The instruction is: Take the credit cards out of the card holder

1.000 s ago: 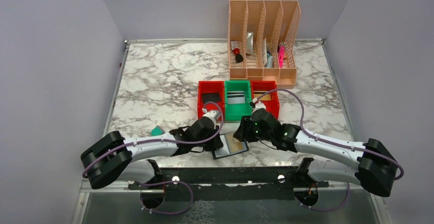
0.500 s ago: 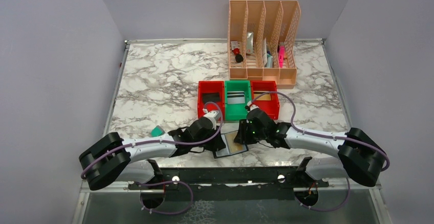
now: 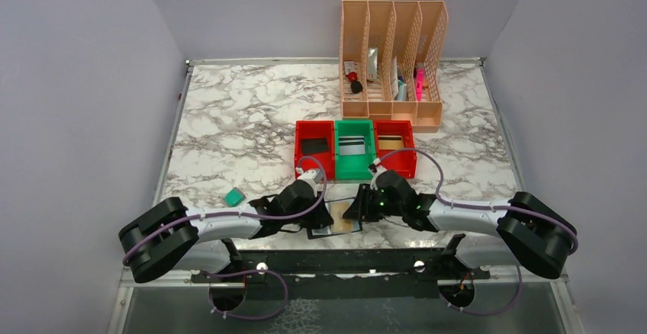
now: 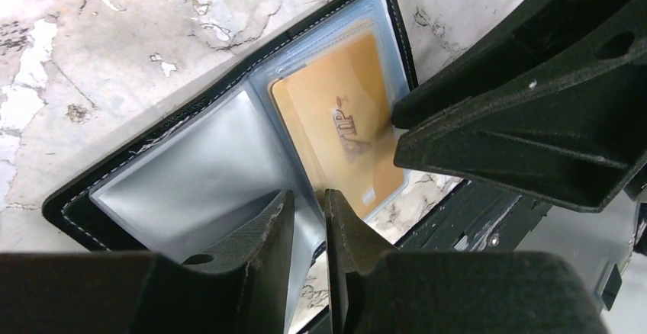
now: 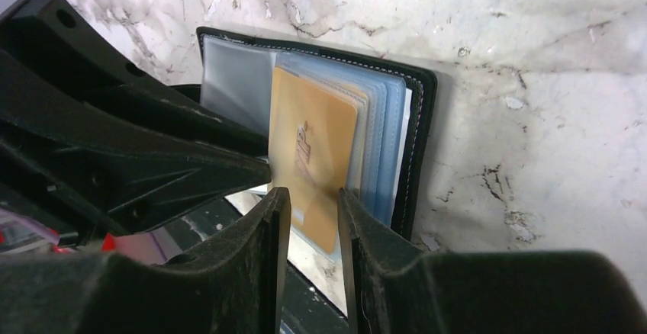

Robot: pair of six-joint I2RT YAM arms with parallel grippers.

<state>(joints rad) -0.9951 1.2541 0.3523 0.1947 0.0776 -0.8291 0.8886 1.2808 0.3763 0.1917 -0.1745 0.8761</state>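
The black card holder (image 3: 329, 227) lies open at the table's near edge, between my two grippers. In the left wrist view the card holder (image 4: 183, 174) shows a grey clear sleeve and a gold credit card (image 4: 343, 128) in a pocket. My left gripper (image 4: 309, 206) is slightly open at the lower edge of that sleeve. My right gripper (image 5: 311, 200) stands open with a narrow gap, its fingertips just over the near end of the gold card (image 5: 313, 136). Blue-grey pockets of the card holder (image 5: 385, 120) fan out beside the card. In the top view the left gripper (image 3: 323, 216) and right gripper (image 3: 355, 210) almost meet.
Two red bins (image 3: 313, 151) (image 3: 395, 148) and a green bin (image 3: 355, 152) sit just behind the grippers, with cards inside. An orange file rack (image 3: 393, 59) stands at the back. A small teal object (image 3: 234, 196) lies to the left. A black rail (image 3: 328, 261) runs along the near edge.
My right gripper has moved left and down onto the card holder and narrowed its jaws. The card holder has shifted slightly left toward the table edge with the left gripper.
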